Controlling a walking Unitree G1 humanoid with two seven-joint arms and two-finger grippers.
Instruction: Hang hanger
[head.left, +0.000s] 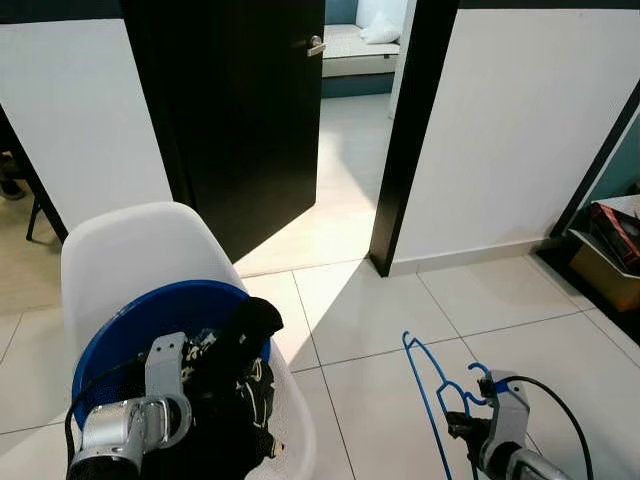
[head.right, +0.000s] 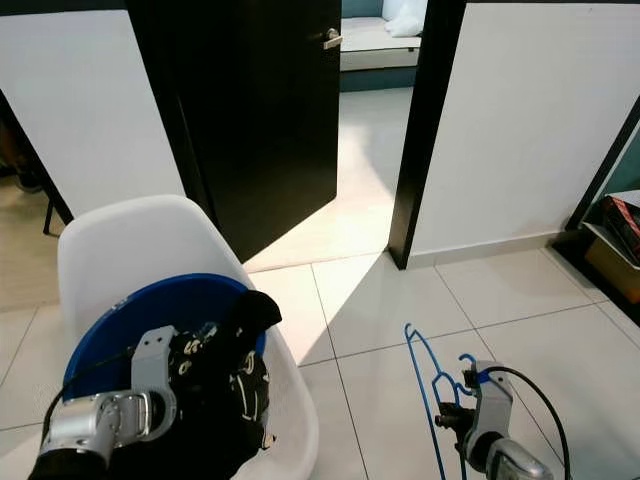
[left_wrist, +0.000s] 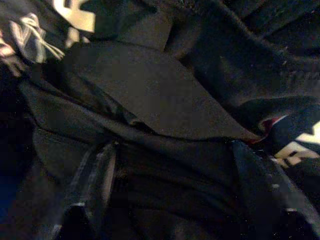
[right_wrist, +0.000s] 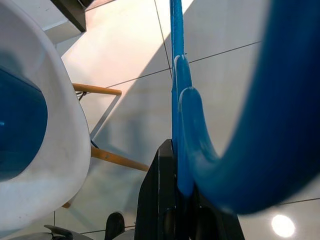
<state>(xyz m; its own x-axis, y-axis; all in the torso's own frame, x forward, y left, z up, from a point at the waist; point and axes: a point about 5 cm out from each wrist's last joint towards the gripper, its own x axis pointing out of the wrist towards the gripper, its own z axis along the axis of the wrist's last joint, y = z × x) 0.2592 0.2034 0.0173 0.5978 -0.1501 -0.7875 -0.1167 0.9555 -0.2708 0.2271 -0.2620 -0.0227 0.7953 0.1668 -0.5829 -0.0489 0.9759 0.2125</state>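
A white chair (head.left: 130, 245) at the lower left holds a blue basin (head.left: 150, 310) full of black clothes (head.left: 235, 390). My left gripper (left_wrist: 172, 150) is pushed down into that pile, its fingers (left_wrist: 97, 180) spread apart with black cloth lying between them. At the lower right my right gripper (head.left: 465, 425) is shut on a thin blue hanger (head.left: 420, 385). It holds the hanger upright above the tiled floor, beside the chair. In the right wrist view the hanger (right_wrist: 176, 75) runs straight out from between the closed black fingers (right_wrist: 155, 200).
A black door (head.left: 240, 110) stands open ahead, beside a dark door frame (head.left: 405, 140). Through the doorway is a sunlit room with a bed (head.left: 360, 45). White walls flank the opening. A low shelf with boxes (head.left: 610, 250) sits at the far right.
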